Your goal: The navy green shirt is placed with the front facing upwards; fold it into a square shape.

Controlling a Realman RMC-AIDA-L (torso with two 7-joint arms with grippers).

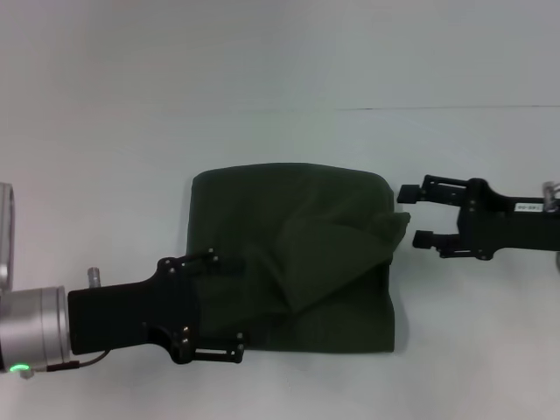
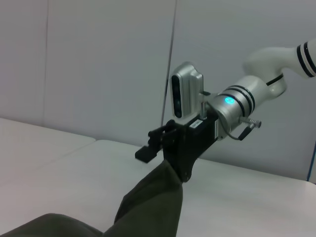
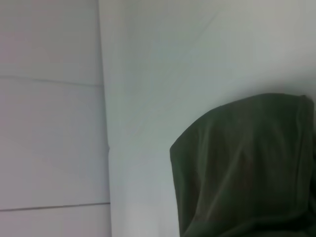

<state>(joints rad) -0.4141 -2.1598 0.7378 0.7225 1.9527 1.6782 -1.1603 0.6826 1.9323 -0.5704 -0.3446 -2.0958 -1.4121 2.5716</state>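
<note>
Shirt: navy green shirt [image 1: 297, 262] folded, rumpled flap on top, bare tabletop [image 1: 262, 131] around.
Left gripper [image 1: 229, 306]: jaws open over near-left edge.
Right gripper [image 1: 409, 215]: jaws open at right edge.

Before me lies a white table [image 1: 280, 70], its top matte and evenly lit. A thin dark seam [image 1: 437, 108] runs across it toward 3 o'clock. Beyond the table stands a pale grey wall [image 2: 98, 59], with a vertical panel joint [image 2: 170, 64] up the middle.
</note>
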